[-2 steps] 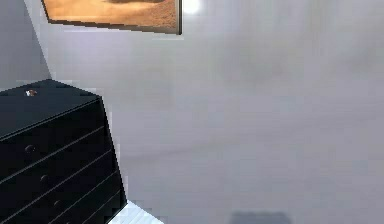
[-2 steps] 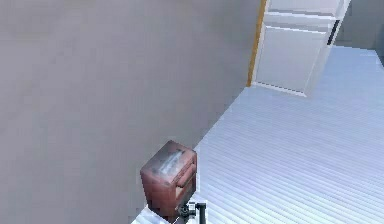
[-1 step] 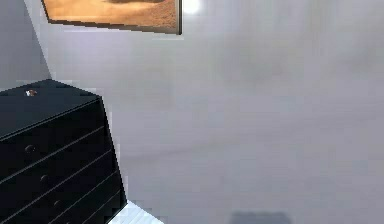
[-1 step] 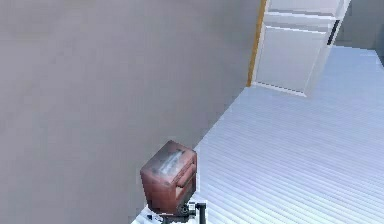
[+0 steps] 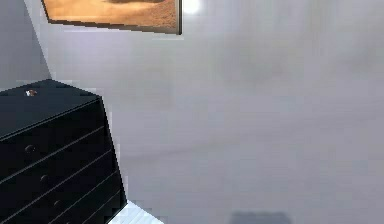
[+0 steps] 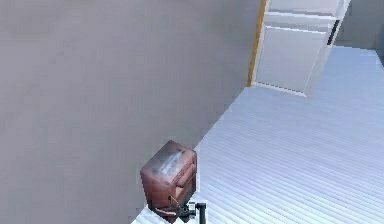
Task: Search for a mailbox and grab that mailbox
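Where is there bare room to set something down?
The pale striped floor lies bare between the reddish-brown box and the white door. The black dresser top is bare but for one small thing at its left. Crowded only by the box, at the grey wall and the tool.

Forward view: at the left, against the wall (image 5: pixel 260 100), a chest of drawers (image 5: pixel 50 150), with a small object (image 5: pixel 31 92) on its top, toward the left. Above the chest, high on the wall, a framed picture (image 5: pixel 115 12), cut by the top edge. Right of the chest, bare wall down to a strip of floor (image 5: pixel 140 215).

Arm side view: side wall (image 6: pixel 100 80) along the left, floor to its right, running out to a door (image 6: pixel 295 45) at the top right. Low in the middle, at the line where side wall and floor meet, a mailbox (image 6: pixel 168 175). Just below it, at the bottom edge, the hand (image 6: pixel 186 212); touching or apart, impossible to tell.
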You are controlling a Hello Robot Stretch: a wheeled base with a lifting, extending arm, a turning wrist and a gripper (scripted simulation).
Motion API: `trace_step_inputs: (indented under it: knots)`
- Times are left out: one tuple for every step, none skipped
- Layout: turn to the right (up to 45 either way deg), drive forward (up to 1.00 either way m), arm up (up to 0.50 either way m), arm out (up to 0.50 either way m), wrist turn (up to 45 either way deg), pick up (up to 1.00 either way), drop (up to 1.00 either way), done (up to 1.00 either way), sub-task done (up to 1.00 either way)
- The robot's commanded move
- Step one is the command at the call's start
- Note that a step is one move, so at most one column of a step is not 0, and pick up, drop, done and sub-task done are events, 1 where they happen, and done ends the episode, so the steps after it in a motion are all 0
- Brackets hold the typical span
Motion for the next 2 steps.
trace_step_inputs:
  knots:
    - [0.0, 0.00, 0.00, 0.00, 15.0, 0.00, 0.00, 0.00, 0.00]
    - [0.0, 0.00, 0.00, 0.00, 0.0, 1.00, 0.00, 0.00, 0.00]
